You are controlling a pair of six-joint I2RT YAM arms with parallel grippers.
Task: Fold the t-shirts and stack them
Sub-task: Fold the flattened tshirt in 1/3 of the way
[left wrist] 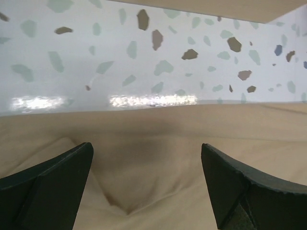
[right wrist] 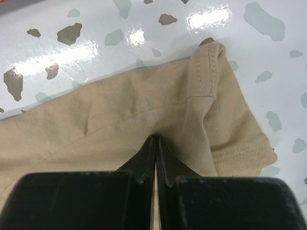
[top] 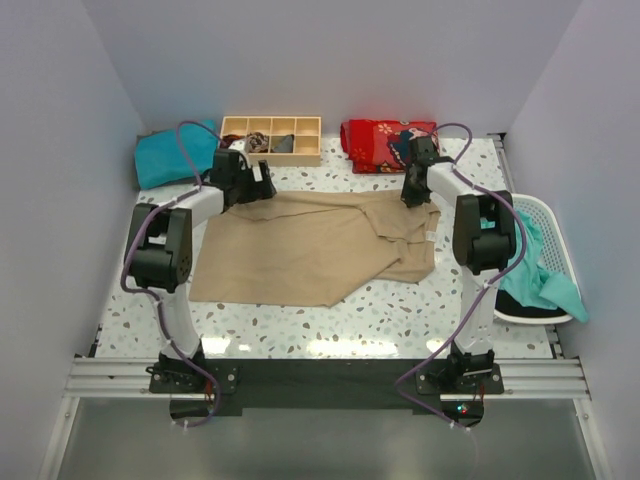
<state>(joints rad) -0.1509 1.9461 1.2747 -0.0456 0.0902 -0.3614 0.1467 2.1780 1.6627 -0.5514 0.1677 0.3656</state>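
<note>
The tan-beige t-shirt lies spread on the table, partly folded at its right side. My left gripper is open just above the shirt's far left edge, and the cloth lies between its fingers. My right gripper is shut on a pinch of the tan shirt at its far right corner, next to a hemmed sleeve. A folded teal t-shirt lies at the back left. Another teal t-shirt hangs out of the white basket.
A wooden divided tray stands at the back centre. A red patterned cloth lies at the back right. A white basket sits at the right edge. Grey walls close in the speckled table.
</note>
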